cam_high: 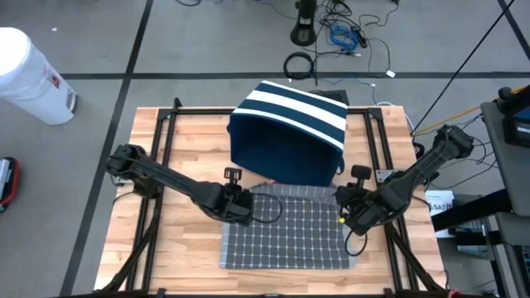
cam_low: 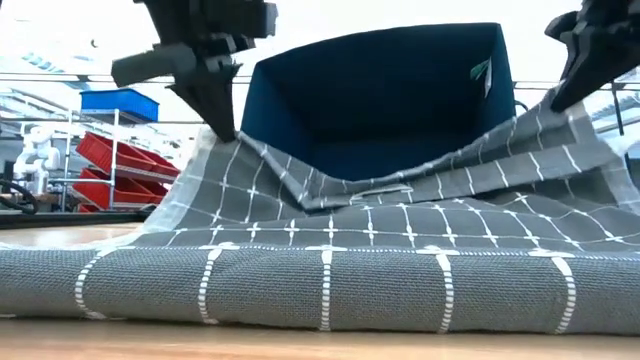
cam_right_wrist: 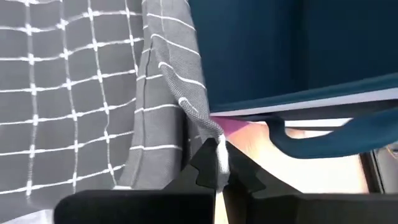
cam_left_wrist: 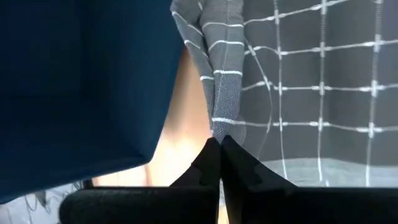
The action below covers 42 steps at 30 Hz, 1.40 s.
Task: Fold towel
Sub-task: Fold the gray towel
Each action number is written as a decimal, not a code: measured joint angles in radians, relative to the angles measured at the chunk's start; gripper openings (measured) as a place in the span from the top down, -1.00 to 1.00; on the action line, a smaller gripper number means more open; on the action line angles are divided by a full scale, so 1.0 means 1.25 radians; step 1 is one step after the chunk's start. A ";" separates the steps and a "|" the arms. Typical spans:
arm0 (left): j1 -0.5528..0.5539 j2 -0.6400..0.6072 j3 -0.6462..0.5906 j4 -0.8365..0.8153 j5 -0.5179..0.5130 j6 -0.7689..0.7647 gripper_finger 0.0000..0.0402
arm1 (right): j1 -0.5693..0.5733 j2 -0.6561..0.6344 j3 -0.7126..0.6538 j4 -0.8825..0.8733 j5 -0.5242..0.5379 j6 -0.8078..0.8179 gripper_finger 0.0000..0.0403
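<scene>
Wooden desk, towel partly lifted in front of the bin. Left gripper and right gripper each have jaws clamped on a far corner. Risks: thin pinch slipping; cloth snagging the bin when drawn forward.

Your towel is grey with a white grid pattern. It lies spread on the near middle of the table, its near edge folded thick, and its two far corners are lifted off the surface.
</scene>
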 joint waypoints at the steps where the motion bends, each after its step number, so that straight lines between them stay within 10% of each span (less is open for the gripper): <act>1: -0.005 -0.004 0.004 -0.008 -0.001 0.000 1.00 | 0.001 -0.010 0.000 0.000 0.000 -0.002 1.00; 23: 0.021 -0.008 0.012 0.024 0.009 0.025 1.00 | 0.025 0.177 -0.095 0.109 -0.113 -0.081 0.25; 42: 0.021 -0.008 0.011 0.028 0.010 0.029 1.00 | 0.055 0.259 -0.136 0.176 -0.064 0.004 0.06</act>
